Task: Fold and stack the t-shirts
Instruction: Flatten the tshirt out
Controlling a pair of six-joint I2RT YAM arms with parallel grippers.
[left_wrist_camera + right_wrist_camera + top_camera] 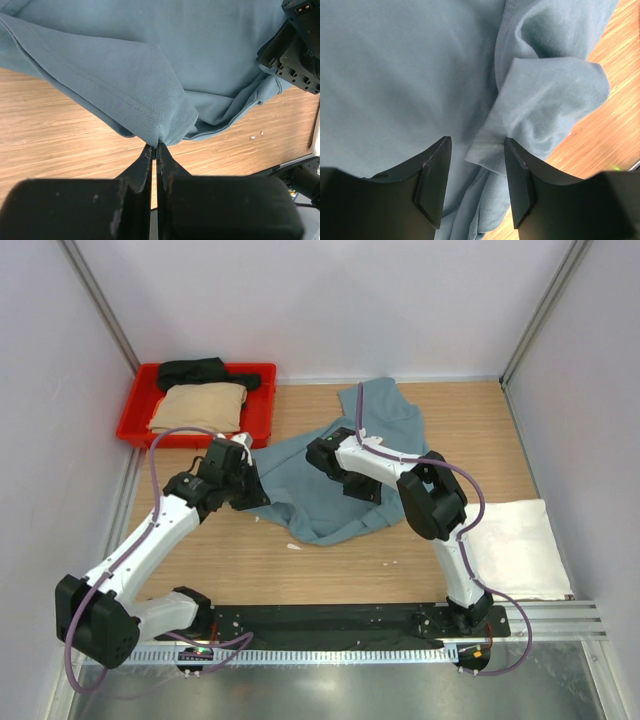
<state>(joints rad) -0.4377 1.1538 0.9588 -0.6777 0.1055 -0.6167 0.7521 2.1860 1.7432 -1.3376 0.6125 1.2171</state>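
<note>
Dusty teal-blue cloth is spreading across the middle of the wooden table [250, 560], where the teal t-shirt [390, 420] is lying rumpled and partly doubled over itself. The left gripper [155, 147] is clenching 1 folded edge of the shirt at its near-left side, its 2 fingers [145, 165] pressed together on the stitched hem, which is standing up in a peak above the wood. The right gripper [476, 142] is hovering over the shirt's middle with its fingers [432, 185] spread apart. A loose flap of the same cloth is sitting in the gap between them, and neither finger is visibly pressing on it.

The white t-shirt [515, 545] is lying folded flat at the table's right edge, well apart from the teal one. In the far-left corner, a red tray [260, 405] is holding the tan t-shirt [198, 407], folded, with the black t-shirt [205, 372] bunched just behind it against the tray's back wall.
</note>
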